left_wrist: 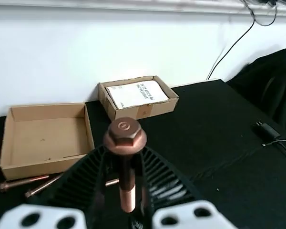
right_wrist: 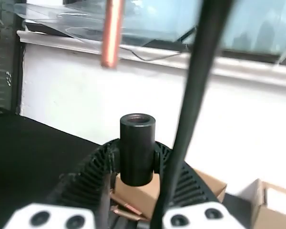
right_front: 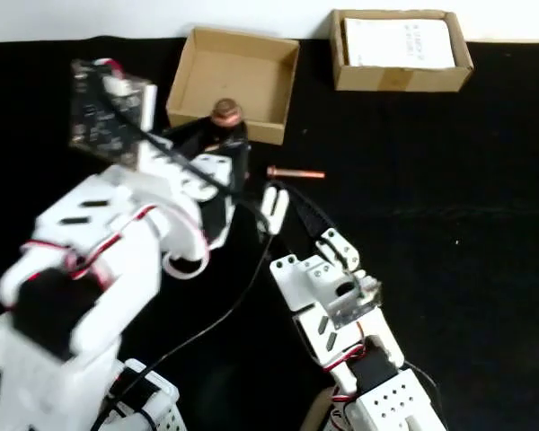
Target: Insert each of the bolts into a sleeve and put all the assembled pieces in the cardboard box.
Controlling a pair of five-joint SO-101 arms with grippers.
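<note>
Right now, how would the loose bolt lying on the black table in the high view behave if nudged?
The bolt lies on its side on a round shank, so a sideways nudge would probably roll it, curving around its wider head. It looks like solid metal, so it is likely stiff and heavy for its size. Its smooth shank may slip in a loose grip.

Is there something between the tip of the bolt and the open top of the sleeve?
Nothing visible does: in the right wrist view, open air lies between the bolt and the sleeve. A black cable runs beside the sleeve, not across that gap.
</note>
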